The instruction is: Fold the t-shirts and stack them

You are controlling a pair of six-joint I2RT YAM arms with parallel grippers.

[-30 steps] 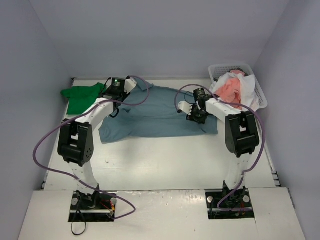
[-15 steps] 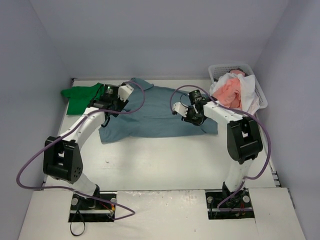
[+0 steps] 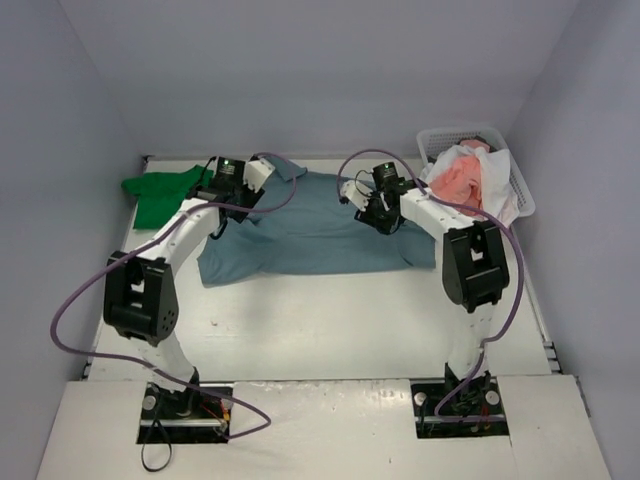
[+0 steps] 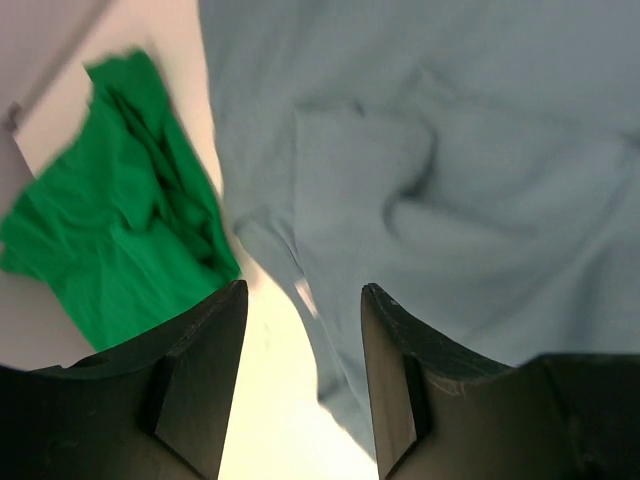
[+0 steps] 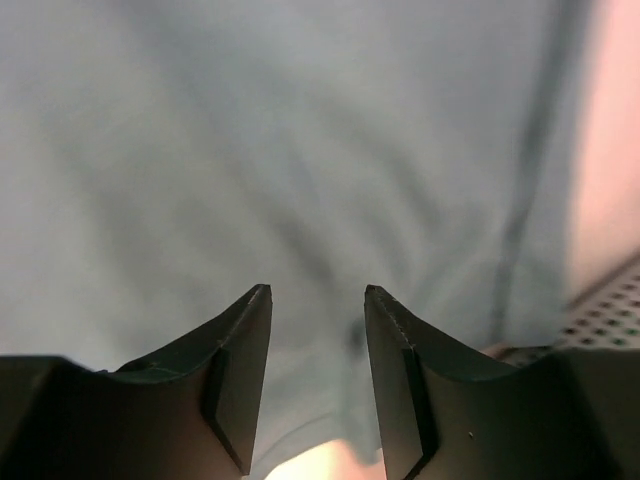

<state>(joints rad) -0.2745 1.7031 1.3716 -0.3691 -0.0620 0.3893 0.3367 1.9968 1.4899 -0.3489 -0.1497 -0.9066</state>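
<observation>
White table [image 3: 330,320] between plain pale lavender walls [image 3: 300,70]

The blue t-shirt [image 3: 310,235] shows soft, matt, creased cloth; the green t-shirt [image 3: 160,195] matches. The table [image 3: 330,320] gleams smooth white, and the basket [image 3: 440,140] is perforated plastic.

The left arm [image 3: 140,295] and right arm [image 3: 470,265] both stretch forward, elbows raised and bent. The left pincer [image 4: 300,292] and right pincer [image 5: 317,292] point downward, jaws parted, gripping nothing.
</observation>
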